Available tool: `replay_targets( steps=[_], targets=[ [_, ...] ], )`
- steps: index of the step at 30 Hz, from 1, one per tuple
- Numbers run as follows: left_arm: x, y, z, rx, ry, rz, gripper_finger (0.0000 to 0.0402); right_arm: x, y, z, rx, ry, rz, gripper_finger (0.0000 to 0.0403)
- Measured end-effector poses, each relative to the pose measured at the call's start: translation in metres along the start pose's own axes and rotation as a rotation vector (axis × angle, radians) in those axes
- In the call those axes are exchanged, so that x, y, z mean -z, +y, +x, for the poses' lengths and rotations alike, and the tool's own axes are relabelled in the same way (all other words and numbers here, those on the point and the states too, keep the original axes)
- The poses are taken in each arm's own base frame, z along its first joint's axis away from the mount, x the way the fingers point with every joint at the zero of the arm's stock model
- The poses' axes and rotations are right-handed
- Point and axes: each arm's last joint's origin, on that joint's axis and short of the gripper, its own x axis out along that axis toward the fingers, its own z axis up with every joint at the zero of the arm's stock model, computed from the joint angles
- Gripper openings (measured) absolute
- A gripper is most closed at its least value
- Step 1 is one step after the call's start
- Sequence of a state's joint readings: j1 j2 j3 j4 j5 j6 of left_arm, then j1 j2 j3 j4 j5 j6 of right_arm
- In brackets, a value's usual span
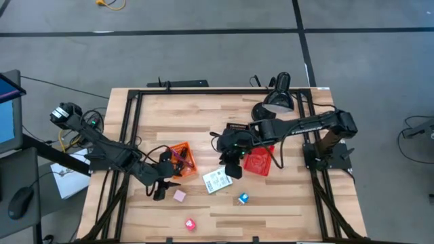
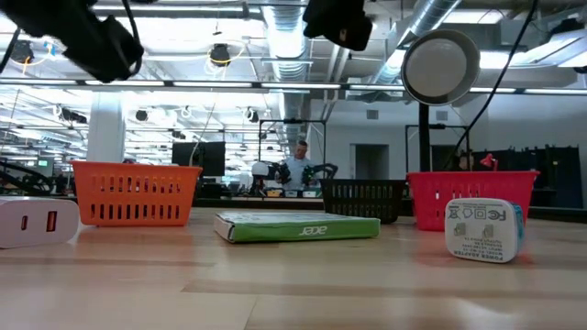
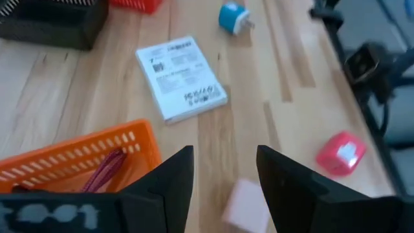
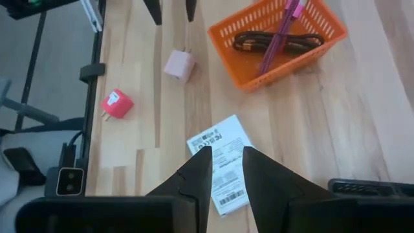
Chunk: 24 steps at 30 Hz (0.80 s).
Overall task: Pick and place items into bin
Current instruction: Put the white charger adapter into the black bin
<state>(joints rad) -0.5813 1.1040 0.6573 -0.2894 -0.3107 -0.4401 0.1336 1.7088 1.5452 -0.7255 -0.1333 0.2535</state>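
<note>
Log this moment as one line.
left gripper: open, above pink cube | right gripper: open, above white packet | orange bin: holds cables

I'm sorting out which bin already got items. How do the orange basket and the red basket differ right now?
The orange basket sits on the left half of the table by the left gripper; the red basket sits right of centre, beside the right gripper. The orange basket holds a dark cable and a bundled purple cable; the red basket's inside cannot be made out. Both are small slotted plastic baskets standing upright.
</note>
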Motion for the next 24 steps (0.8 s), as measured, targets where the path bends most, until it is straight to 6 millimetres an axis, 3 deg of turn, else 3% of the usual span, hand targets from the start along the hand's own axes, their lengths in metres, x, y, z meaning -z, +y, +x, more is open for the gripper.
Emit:
replay_targets(
  steps=[7, 16, 24],
  targets=[
    [0.007, -0.004, 0.018, 0.02, 0.078, 0.114, 0.0187, -0.002, -0.005, -0.003, 0.008, -0.01, -0.008, 0.0082],
    [0.026, -0.021, 0.064, 0.066, 0.291, 0.26, 0.022, -0.003, -0.008, -0.003, 0.013, -0.012, 0.0, 0.0082],
    [0.015, -0.041, 0.084, 0.162, 0.344, 0.265, 0.0221, -0.002, -0.008, -0.003, 0.012, -0.011, 0.002, 0.0082]
  ],
)
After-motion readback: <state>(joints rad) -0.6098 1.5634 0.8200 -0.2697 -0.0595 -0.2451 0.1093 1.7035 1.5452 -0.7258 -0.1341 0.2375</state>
